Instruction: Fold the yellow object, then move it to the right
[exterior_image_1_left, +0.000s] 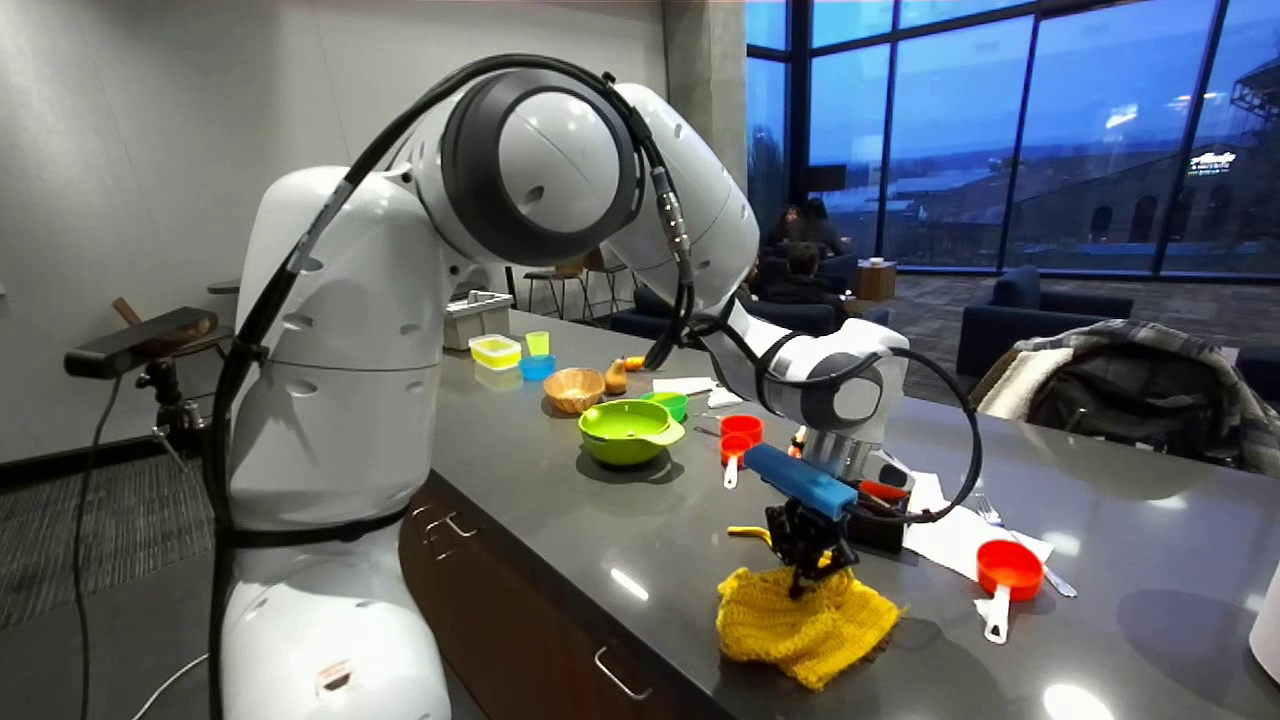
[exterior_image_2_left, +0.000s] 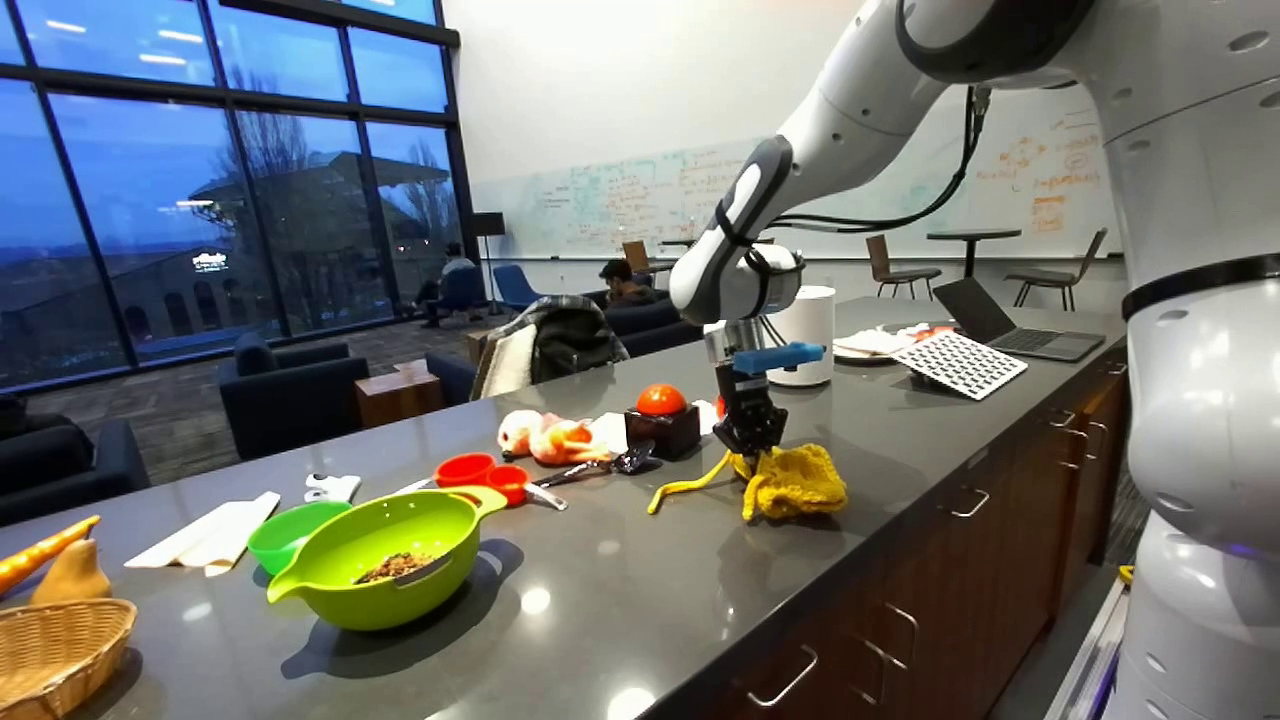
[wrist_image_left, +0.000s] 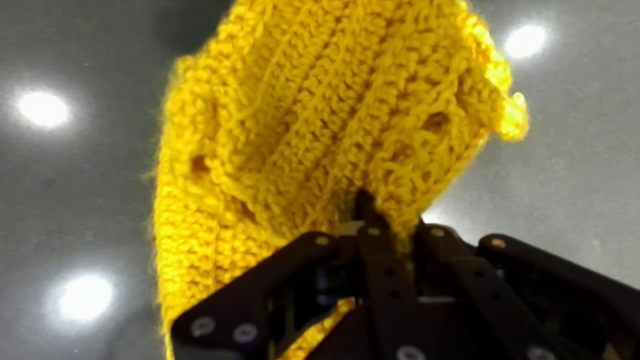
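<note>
Tool (wrist_image_left: 397, 226) pinches yellow cloth (wrist_image_left: 320, 130); brown bits (exterior_image_2_left: 393, 567) in lime bowl (exterior_image_2_left: 400, 603).

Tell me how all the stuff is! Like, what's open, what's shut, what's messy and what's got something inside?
Yellow cloth, rumpled, not neatly folded
Gripper, shut on that cloth
Large green bowl, right way up, with brown bits inside
Small green bowl, right way up
Red measuring cups, mouth up
Laptop, open
Wooden drawers, look shut
</note>
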